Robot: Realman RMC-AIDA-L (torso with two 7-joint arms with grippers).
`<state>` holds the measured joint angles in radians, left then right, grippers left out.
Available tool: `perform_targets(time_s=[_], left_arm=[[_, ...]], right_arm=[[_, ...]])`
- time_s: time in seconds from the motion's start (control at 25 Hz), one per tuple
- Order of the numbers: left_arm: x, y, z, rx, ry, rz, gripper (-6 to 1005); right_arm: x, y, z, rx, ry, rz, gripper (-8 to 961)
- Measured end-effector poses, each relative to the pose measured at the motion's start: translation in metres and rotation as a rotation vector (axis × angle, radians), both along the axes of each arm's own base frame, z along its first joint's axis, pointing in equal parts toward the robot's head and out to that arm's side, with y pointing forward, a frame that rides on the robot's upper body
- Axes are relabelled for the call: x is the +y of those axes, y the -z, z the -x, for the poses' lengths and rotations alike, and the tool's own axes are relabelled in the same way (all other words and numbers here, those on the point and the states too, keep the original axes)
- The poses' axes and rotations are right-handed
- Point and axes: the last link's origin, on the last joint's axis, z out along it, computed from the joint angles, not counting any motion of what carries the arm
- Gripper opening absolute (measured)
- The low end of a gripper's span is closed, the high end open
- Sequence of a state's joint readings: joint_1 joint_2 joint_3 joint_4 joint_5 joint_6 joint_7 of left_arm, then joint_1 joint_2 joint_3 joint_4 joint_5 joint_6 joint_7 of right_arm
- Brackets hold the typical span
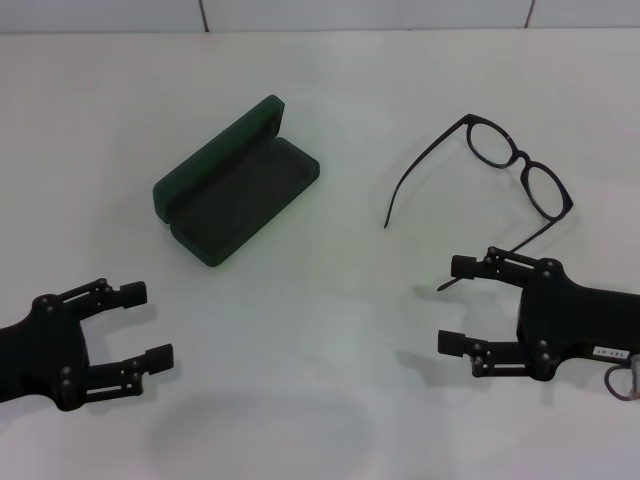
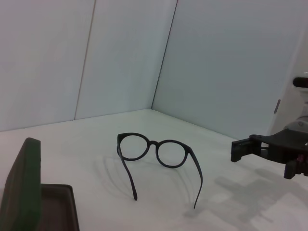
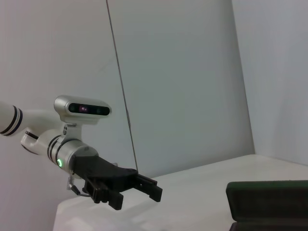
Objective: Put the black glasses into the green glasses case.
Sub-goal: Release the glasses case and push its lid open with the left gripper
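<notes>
Head view, case: the green glasses case [image 1: 235, 185] is lying open on the white table [image 1: 330, 330], left of centre, with its lid standing up along the far-left edge and the dark lining facing up.
Head view, glasses: the black glasses [image 1: 520, 170] are resting on the table to the right, well apart from the case, lenses at the far side and both temple arms unfolded, trailing toward the robot.
Head view, right arm: the right gripper [image 1: 458, 305] is hovering just beside the tip of the nearer temple arm, its fingers spread wide and holding nothing.
Head view, left arm: the left gripper [image 1: 145, 322] is waiting near the front left, fingers also parted and empty (it looks idle).
Left wrist view: the glasses [image 2: 156, 154] are sitting upright on their rims and temple tips, with the case lid [image 2: 21, 187] at one edge and the right gripper [image 2: 240, 150] showing beyond them.
Right wrist view: only the left gripper [image 3: 149, 188] and a corner of the case [image 3: 269, 197] are showing; the glasses are not in sight here.
Step in hand: reaching for the glasses, judging by where the right arm is sitting.
Doing it well: closing on a sturdy part such as the bridge or the hinge end of a temple arm is likely safer than pinching the thin tip, which could swing or slip; the frame should travel level so it drops lengthwise into the lining.
</notes>
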<state>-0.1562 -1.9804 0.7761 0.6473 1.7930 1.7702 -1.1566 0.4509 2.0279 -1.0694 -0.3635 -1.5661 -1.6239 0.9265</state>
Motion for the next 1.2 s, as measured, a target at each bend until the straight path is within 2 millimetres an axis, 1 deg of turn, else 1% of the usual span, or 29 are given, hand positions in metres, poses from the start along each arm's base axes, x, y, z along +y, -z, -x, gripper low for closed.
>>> perform_targets(time_s=[0.48,0.6,0.76,0.84,0.88,0.92,0.96,1.04,1.2], left_arm=[[0.0,0.0,0.0,-0.001,-0.002,0.003,874],[0.005,-0.003,-0.001,-0.035,-0.051,0.004,873],[0.024,-0.013,-0.008,-0.168,-0.226,0.032,873],[0.035,-0.015,-0.011,-0.207,-0.301,0.064,873],[0.04,-0.016,-0.012,-0.21,-0.332,0.083,872],[0.05,-0.017,-0.015,-0.203,-0.368,0.116,872],[0.05,-0.017,-0.015,-0.203,-0.368,0.116,872],[0.06,-0.019,-0.019,-0.179,-0.376,0.136,872],[0.089,-0.028,-0.034,-0.081,-0.393,0.143,872]], right_arm=[[0.0,-0.001,0.001,0.003,-0.001,-0.001,870],[0.001,0.0,0.001,0.003,-0.002,-0.001,870],[0.001,0.0,0.001,0.0,-0.001,-0.001,870],[0.001,0.0,0.001,0.0,-0.005,0.002,870],[0.001,0.0,0.002,0.001,-0.007,0.003,870],[0.001,0.0,0.002,0.002,-0.007,0.003,870],[0.001,0.0,0.002,0.002,-0.007,0.003,870],[0.001,0.0,0.002,0.002,-0.007,0.002,870],[0.001,0.0,0.002,0.002,-0.007,0.005,870]])
